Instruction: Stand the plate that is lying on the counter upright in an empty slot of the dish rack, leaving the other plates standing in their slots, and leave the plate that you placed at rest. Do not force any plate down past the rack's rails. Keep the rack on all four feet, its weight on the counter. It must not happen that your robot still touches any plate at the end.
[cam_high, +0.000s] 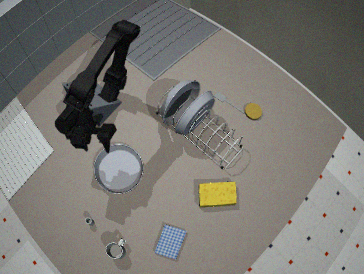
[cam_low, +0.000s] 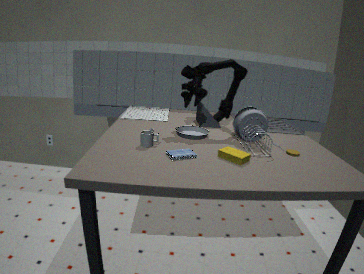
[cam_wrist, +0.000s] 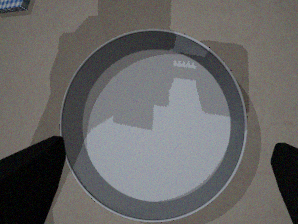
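A grey plate (cam_high: 120, 171) (cam_low: 192, 133) (cam_wrist: 157, 165) with a raised rim lies flat, face up, on the counter. My gripper (cam_high: 95, 147) (cam_low: 193, 103) (cam_wrist: 174, 152) is open and empty above the plate; in the wrist view its fingertips lie to either side of the rim, the left one overlapping the rim's edge. The wire dish rack (cam_high: 222, 167) stands on the counter to the right of the plate. Two plates stand in its slots at the end nearer the arm, one dark inside (cam_high: 184, 98) and one paler (cam_high: 188, 117). The rack's slots toward its other end hold no plate. Its feet are partly hidden.
A yellow sponge (cam_high: 217, 193) (cam_low: 234, 155) lies near the rack's far end. A checked cloth (cam_high: 171, 241) (cam_low: 181, 154), a mug (cam_high: 115, 250) (cam_low: 147, 138) and a small cup (cam_high: 89, 220) lie beyond the plate. A brush (cam_high: 253, 111) (cam_low: 293, 152) is behind the rack.
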